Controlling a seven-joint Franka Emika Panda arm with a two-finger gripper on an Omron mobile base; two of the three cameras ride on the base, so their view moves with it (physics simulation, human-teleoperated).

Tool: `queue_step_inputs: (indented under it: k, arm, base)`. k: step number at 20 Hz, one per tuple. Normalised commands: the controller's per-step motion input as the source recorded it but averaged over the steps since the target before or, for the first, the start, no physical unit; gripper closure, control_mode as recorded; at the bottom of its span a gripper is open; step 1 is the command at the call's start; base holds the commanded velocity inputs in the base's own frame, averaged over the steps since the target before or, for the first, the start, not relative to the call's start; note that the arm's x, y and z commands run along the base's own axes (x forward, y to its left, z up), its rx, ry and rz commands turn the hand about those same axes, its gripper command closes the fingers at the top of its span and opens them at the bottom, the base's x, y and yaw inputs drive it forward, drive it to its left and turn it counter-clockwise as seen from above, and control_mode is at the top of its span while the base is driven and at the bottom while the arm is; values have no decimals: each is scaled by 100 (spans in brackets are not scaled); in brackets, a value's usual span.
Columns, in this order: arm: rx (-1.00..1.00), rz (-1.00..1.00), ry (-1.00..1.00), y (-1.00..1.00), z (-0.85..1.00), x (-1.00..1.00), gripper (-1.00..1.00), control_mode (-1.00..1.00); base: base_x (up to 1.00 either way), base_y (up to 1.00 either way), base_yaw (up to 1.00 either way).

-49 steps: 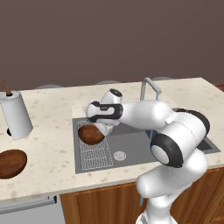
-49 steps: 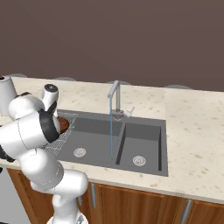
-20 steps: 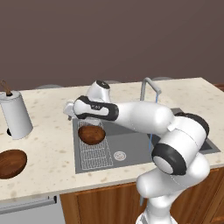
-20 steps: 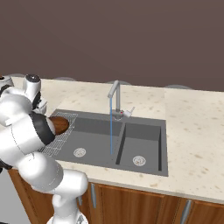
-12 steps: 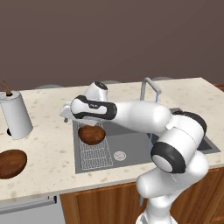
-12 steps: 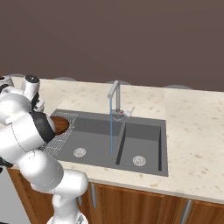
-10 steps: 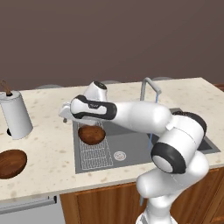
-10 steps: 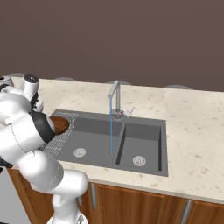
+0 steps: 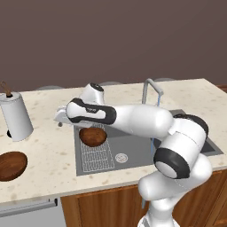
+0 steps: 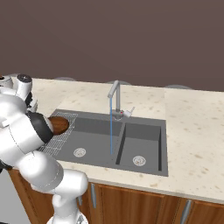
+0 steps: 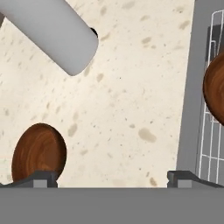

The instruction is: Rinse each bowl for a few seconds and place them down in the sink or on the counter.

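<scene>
The gripper [image 9: 59, 119] hangs empty over the counter [image 9: 48, 146], jaws spread wide. One bowl [image 9: 92, 136] rests tilted on the wire grid in the sink [image 9: 133, 150]; the other bowl [image 9: 11, 165] sits upright on the counter, near a white cylinder [image 9: 16, 116].

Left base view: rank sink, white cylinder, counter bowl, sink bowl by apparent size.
1. sink
2. white cylinder
3. counter bowl
4. sink bowl
</scene>
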Motion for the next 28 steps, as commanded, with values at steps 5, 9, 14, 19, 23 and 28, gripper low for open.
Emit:
queue_step_inputs:
  k: [5, 9, 14, 19, 23, 28]
  arm:
    - [0, 5, -3, 20, 3, -23, -100, -100]
    - [0, 3, -1, 21, 4, -21, -100, -100]
    - [0, 4, -1, 23, 1, -25, -100, -100]
    - [0, 3, 0, 28, 0, -26, -100, -100]
    - [0, 3, 0, 28, 0, -30, -100, -100]
    - [0, 1, -1, 25, 0, -30, -100, -100]
  base:
    - [0, 0, 0]
    - [0, 0, 0]
    - [0, 0, 0]
    - [0, 0, 0]
    - [0, 0, 0]
    - [0, 0, 0]
